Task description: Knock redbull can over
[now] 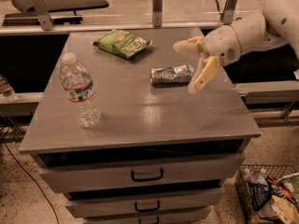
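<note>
Claw (186, 65): we saw it open, fingers spread, beside the redbull can (170, 74).
Position: the can lay on its side, mid-worktop (140, 118).
Handling: we judged it light, stiff, slick, roll-prone; grip mid-body.

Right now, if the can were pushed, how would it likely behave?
The can lies on its side on the smooth table, so a push across its length would probably set it rolling. Pushed end-on, it would more likely slide or pivot. The open gripper sits by one end of it.
</note>
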You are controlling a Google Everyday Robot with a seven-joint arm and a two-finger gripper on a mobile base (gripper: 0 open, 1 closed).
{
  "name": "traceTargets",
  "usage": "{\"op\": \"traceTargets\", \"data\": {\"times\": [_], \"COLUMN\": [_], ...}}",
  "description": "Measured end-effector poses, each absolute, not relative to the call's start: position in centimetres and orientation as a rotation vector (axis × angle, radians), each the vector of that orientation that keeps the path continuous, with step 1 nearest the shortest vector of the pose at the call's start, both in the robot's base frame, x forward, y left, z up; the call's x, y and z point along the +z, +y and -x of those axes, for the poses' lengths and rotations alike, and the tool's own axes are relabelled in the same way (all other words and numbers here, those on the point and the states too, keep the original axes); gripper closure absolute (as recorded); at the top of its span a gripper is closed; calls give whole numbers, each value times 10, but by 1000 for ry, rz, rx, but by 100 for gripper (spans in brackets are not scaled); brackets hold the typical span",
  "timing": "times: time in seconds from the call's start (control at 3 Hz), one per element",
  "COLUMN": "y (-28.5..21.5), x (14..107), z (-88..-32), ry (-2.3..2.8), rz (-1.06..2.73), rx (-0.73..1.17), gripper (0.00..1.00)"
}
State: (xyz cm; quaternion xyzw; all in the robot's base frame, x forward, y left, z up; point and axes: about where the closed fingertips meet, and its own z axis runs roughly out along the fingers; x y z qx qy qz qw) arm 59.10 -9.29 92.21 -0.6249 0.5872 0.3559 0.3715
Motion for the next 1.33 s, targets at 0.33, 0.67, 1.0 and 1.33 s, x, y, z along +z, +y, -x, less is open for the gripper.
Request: {"op": "traceTargets", "data": {"times": [0.33, 0.67, 1.0, 1.33], "y": [-99, -130, -189, -193], "x": [933, 944, 956, 963], "z": [-589, -602, -620, -623], "ry": [1499, 1523, 1562, 1553], "rz": [1594, 1542, 1446, 1438], "rx": [882, 784, 649, 628], "gripper": [0, 0, 0, 0]}}
